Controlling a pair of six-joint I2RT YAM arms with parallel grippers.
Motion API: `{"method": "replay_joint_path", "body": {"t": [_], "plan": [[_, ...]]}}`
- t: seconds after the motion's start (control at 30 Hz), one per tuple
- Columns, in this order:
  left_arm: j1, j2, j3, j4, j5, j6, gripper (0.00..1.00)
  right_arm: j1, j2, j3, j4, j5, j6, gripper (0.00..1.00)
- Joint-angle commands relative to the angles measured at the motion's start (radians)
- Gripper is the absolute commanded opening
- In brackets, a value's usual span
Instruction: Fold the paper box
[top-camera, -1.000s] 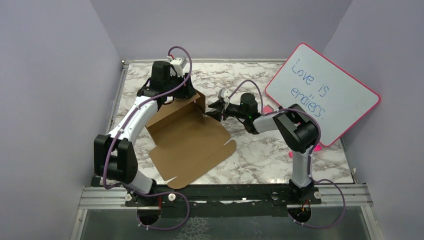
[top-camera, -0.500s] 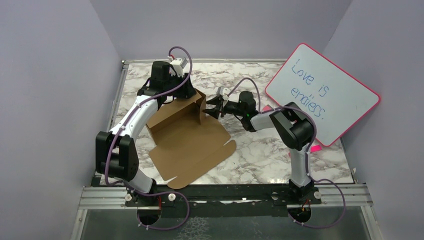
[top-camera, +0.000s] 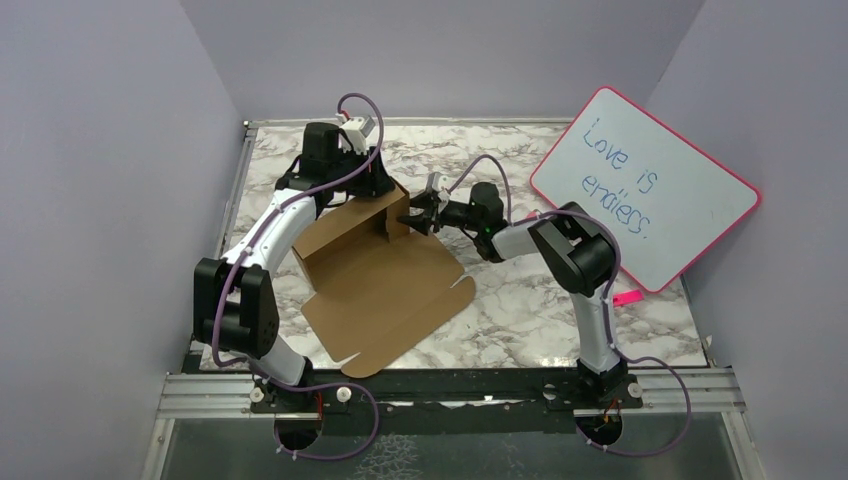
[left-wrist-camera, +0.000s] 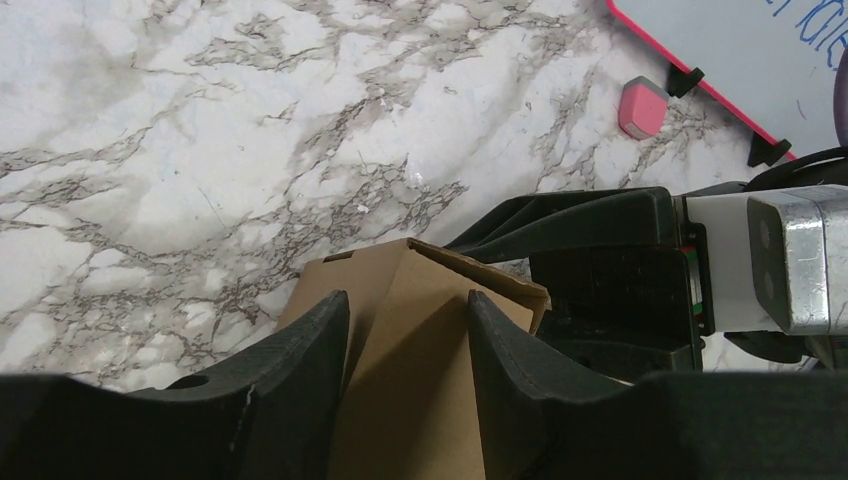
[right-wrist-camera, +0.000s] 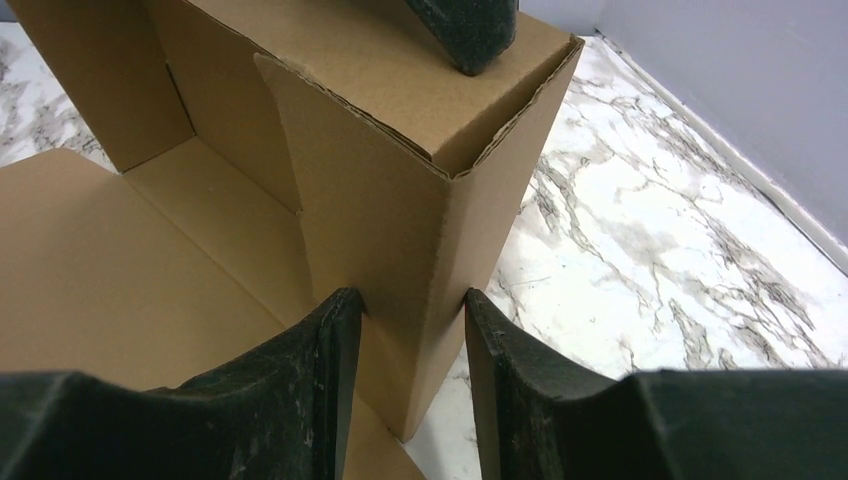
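The paper box (top-camera: 385, 285) is a brown cardboard sheet lying on the marble table, with its far wall and right end flap folded upright. My left gripper (top-camera: 378, 188) reaches down over the top of the far wall. In the left wrist view the left gripper (left-wrist-camera: 408, 305) is part open across the folded wall of the paper box (left-wrist-camera: 400, 400). My right gripper (top-camera: 412, 215) is at the wall's right corner. In the right wrist view the right gripper (right-wrist-camera: 405, 300) is part open around the upright corner of the paper box (right-wrist-camera: 380, 200), one finger inside and one outside.
A pink-rimmed whiteboard (top-camera: 645, 185) with blue writing leans at the back right. A pink eraser (left-wrist-camera: 640, 108) lies near its foot, and a pink piece (top-camera: 625, 297) lies by the right arm. Purple walls close in the marble table (top-camera: 560, 300) on three sides.
My right gripper has moved a little left at the box's far right corner, and the end flap there has folded further inward. The left gripper has stayed on the far wall.
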Motion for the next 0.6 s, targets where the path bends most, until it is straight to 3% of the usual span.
{"method": "replay_joint_path", "body": {"t": [0.0,0.57], "plan": [[0.001,0.019,-0.015,-0.054,0.061,-0.012,0.5,0.027,0.02,0.015,0.094,0.014,-0.012,0.45],[0.082,0.002,-0.034,-0.014,0.208,-0.085,0.57,0.055,-0.015,-0.006,0.074,0.041,-0.097,0.44]]}}
